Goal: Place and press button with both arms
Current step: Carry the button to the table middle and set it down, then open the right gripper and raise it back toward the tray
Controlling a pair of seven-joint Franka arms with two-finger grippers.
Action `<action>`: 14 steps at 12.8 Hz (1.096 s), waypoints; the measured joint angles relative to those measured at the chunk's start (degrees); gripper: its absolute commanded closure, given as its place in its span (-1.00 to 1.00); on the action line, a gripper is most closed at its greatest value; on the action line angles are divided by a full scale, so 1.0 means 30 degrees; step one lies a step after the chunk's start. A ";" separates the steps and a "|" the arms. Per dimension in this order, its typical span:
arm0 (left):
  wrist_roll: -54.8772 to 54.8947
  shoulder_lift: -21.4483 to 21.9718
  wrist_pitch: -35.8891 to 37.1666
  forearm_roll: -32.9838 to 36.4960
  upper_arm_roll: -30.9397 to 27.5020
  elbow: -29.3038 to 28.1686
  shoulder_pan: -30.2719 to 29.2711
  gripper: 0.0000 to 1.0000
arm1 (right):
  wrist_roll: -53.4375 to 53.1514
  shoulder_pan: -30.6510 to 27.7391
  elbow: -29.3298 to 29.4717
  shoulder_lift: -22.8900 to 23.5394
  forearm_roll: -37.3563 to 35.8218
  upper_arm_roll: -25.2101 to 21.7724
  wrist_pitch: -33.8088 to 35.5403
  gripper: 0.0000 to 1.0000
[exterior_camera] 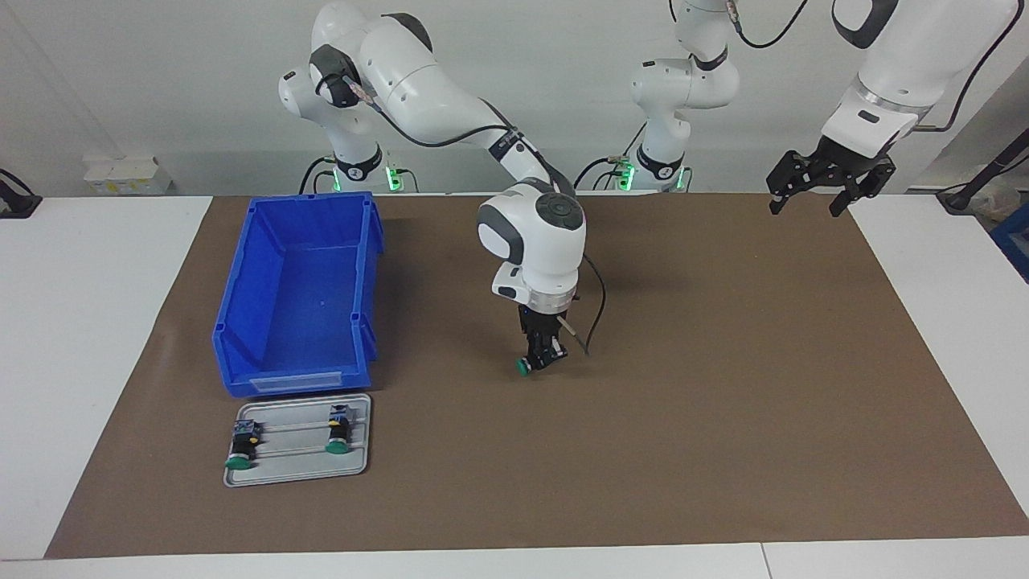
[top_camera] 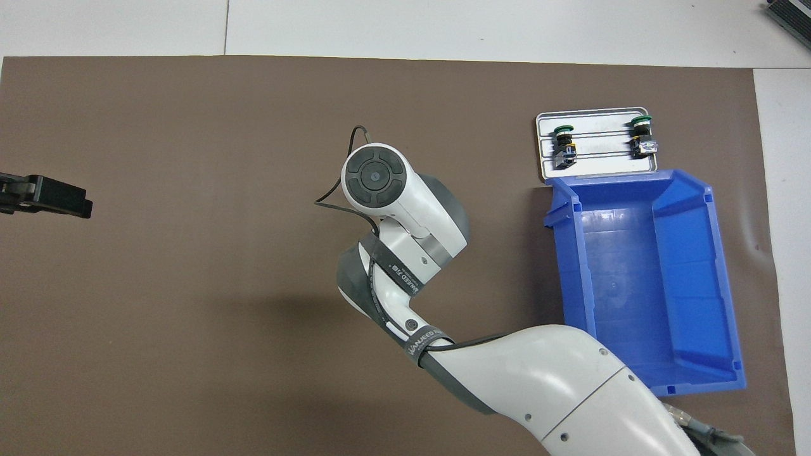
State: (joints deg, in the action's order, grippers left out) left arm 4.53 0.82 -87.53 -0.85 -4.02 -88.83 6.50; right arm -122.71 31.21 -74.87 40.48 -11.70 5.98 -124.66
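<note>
Hanging low over the brown-papered tabletop point(exterior_camera: 723, 362) mid-table, the right gripper point(exterior_camera: 543, 354) clamps the green-capped button point(exterior_camera: 524, 367) sideways, cap toward the tray end; the left gripper point(exterior_camera: 828, 181) waits spread, well apart.

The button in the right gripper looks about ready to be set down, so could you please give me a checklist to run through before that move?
1. Right gripper holds the button: ok.
2. Button already resting on the brown mat: not yet.
3. Mat beneath it bare: ok.
4. Left gripper waits raised at its own end of the table, jaws open: ok.
5. Two spare buttons lie on the grey tray, away from the drop spot: ok.
6. Blue bin out of the path: ok.
</note>
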 measured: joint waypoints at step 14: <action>0.0000 0.0000 0.0000 0.0000 0.0000 0.0000 0.0000 -1.00 | 0.9975 -0.4910 0.2065 -0.2371 0.2290 -0.0188 0.5524 -0.53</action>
State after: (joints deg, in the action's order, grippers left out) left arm 4.53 0.82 -87.53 -0.85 -4.02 -88.83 6.50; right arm -92.79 16.48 -68.68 33.36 -4.83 5.41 -108.09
